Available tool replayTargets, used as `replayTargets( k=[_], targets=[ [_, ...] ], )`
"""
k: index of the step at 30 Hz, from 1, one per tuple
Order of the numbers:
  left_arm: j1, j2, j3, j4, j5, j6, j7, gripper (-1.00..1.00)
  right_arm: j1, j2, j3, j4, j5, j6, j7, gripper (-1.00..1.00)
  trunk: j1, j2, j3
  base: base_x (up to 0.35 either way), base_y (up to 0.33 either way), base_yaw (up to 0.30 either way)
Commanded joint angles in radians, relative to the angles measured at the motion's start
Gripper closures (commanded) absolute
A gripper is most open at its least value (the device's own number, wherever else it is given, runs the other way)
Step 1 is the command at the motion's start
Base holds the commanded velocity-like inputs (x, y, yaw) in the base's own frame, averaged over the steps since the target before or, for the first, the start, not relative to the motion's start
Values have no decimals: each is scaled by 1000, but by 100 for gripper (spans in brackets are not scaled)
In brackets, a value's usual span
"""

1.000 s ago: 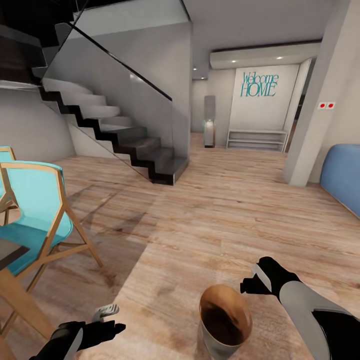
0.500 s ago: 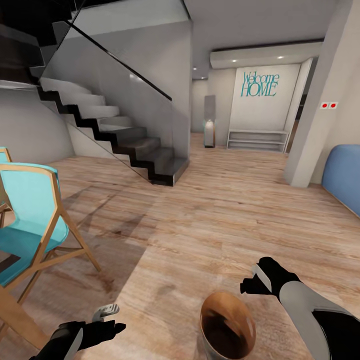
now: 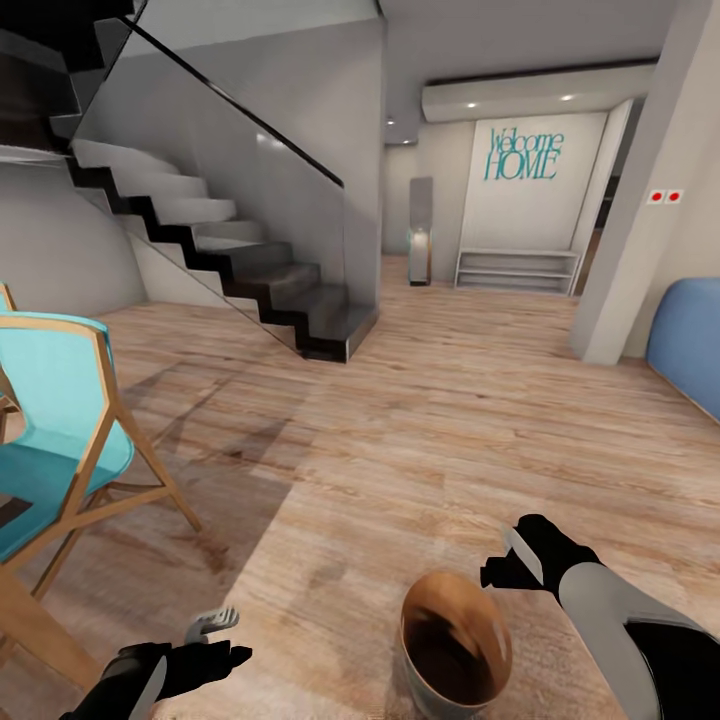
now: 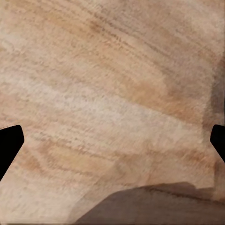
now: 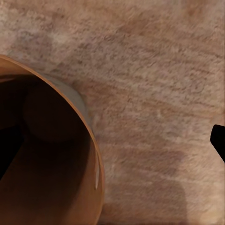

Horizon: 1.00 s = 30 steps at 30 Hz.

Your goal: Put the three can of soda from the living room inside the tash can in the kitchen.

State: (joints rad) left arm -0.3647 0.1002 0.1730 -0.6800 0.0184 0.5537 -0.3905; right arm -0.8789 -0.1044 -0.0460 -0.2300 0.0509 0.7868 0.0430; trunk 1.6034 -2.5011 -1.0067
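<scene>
Our right gripper point(image 3: 512, 560) sits low at the right of the head view, its fingers spread wide up and to the right of the tash can point(image 3: 455, 645); in the right wrist view the bin lies off to the left and the right-hand fingertip point(image 5: 218, 140) is over the floor, so the grip is not around the rim. The tash can is a grey cylinder with a brown, shadowed inside point(image 5: 42, 164), its mouth open toward our head camera, low between our two arms. Our left gripper point(image 3: 215, 640) hangs open and empty at the lower left, its dark fingertips point(image 4: 10, 143) wide apart over the wood plank floor point(image 3: 420, 420). Further out stand a turquoise chair point(image 3: 60, 440) at the left, a dark staircase point(image 3: 230, 260) behind it, a "Welcome HOME" sign point(image 3: 522, 155) on the far wall, and a blue sofa point(image 3: 690, 350) at the right edge.
</scene>
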Motion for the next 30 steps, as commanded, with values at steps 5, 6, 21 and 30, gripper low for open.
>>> replayTargets(
  k=[5,6,21,30],
  targets=[
    [0,0,3,-1,2,8,-2,-100,0,0,-5,-2,6,5,5,-100,2,-2,-20,0,0,0],
    [0,0,3,-1,2,8,-2,-100,0,0,-5,-2,6,5,5,-100,2,-2,-24,0,0,0],
    [0,0,3,-1,2,8,-1,-100,2,0,-5,-2,6,5,4,-100,9,-5,-82,0,0,0],
    [0,0,3,-1,2,8,-1,-100,5,0,-5,-2,6,5,3,-100,12,-7,-106,0,0,0]
  ],
)
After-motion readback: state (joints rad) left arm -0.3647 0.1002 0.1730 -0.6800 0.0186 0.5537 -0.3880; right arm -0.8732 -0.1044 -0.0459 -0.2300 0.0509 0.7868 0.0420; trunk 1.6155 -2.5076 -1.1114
